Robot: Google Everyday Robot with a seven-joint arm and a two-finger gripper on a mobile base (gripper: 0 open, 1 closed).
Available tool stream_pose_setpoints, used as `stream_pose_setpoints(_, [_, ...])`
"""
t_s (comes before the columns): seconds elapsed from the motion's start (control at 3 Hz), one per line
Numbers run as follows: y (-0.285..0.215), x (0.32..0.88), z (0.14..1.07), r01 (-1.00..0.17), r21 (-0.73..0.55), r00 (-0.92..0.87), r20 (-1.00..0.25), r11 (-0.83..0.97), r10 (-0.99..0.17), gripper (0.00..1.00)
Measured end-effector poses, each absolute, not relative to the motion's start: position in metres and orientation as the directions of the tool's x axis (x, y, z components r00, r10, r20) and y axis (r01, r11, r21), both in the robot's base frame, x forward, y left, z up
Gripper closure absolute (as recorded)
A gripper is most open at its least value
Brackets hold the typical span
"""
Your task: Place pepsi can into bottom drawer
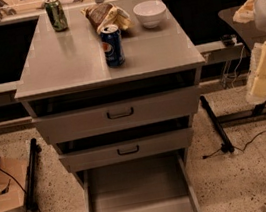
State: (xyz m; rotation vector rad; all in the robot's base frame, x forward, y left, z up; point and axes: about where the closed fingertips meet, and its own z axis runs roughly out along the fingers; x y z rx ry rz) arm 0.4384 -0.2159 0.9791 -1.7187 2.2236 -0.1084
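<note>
The pepsi can (pixel 112 45) stands upright on the grey cabinet top (pixel 65 63), near the front middle. The bottom drawer (pixel 137 191) is pulled out toward me at floor level, and its flat floor is bare. My gripper (pixel 264 78) is at the right edge of the view, on the pale arm, to the right of the cabinet and higher than its top. It is well away from the can and holds nothing that I can see.
A green can (pixel 55 13), a brown snack bag (pixel 104 15) and a white bowl (pixel 150 13) stand behind the pepsi can. The two upper drawers (pixel 119 114) with black handles stand slightly ajar. A cardboard box (pixel 2 201) is at left, and black stand legs (pixel 215 124) and cables at right.
</note>
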Motion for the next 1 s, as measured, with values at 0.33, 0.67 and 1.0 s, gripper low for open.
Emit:
stream_pose_setpoints(0.33, [-0.216, 0.438, 0.979, -0.928, -0.257, -0.220, -0.210, 0.270, -0.953, 0.00])
stream_pose_setpoints(0.67, [-0.206, 0.452, 0.979, -0.925, -0.282, -0.196, -0.224, 0.256, -0.955, 0.00])
stream_pose_setpoints(1.0, [-0.187, 0.474, 0.979, -0.919, -0.324, -0.150, -0.243, 0.226, -0.958, 0.00])
